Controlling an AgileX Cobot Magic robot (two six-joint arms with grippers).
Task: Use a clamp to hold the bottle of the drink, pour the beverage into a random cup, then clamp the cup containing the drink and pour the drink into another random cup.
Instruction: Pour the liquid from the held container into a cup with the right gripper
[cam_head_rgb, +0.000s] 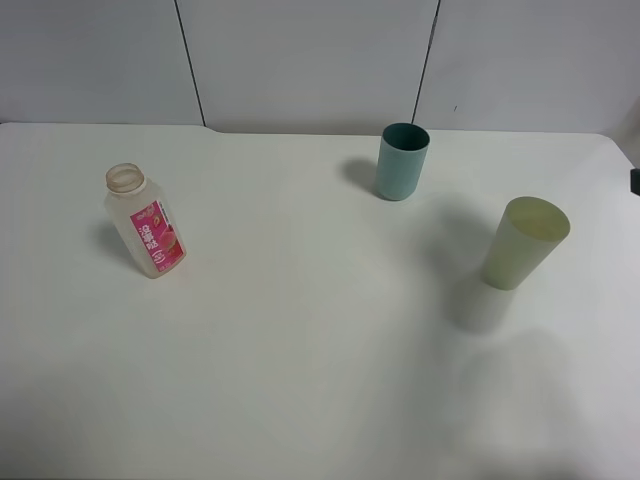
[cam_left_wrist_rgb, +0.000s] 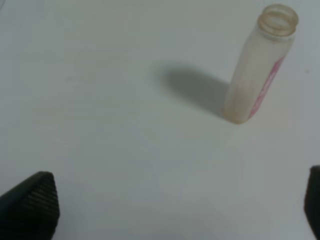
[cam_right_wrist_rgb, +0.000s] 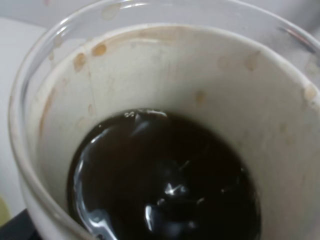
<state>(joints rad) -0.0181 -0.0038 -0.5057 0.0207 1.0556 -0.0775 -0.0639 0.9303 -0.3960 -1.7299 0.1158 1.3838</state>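
**Exterior high view.** A small clear squarish plastic bottle (cam_head_rgb: 145, 220) with a tan-rimmed open neck and a pink-red label stands on the white table (cam_head_rgb: 300, 350). Well to its right and farther back stands a darker teal plastic cup (cam_head_rgb: 402, 160). Farther right again, and nearer the front than the teal cup, is a tall pale yellow-green translucent tumbler (cam_head_rgb: 525, 242). All three stand well apart. Only a dark bit of the right gripper shows in this view, at the right edge.

**Left wrist view.** This view adds the left gripper (cam_left_wrist_rgb: 170, 212). Its two dark ribbed fingertips (cam_left_wrist_rgb: 31, 206) sit at opposite edges of the picture, spread wide with only bare table between them, so it holds nothing. The bottle (cam_left_wrist_rgb: 260, 65) stands ahead of it and apart from it, uncapped, its body pale and cloudy.

**Right wrist view.** Only this view shows a clear-rimmed plastic cup (cam_right_wrist_rgb: 165, 65). It is seen from close above, and its whitish inner wall is stained with brown spots. Dark brown, glossy liquid (cam_right_wrist_rgb: 165, 185) fills its lower part. Where this cup is relative to the bottle cannot be told. The right gripper is closed, but its jaws are hidden, so whether they grip the cup cannot be told.
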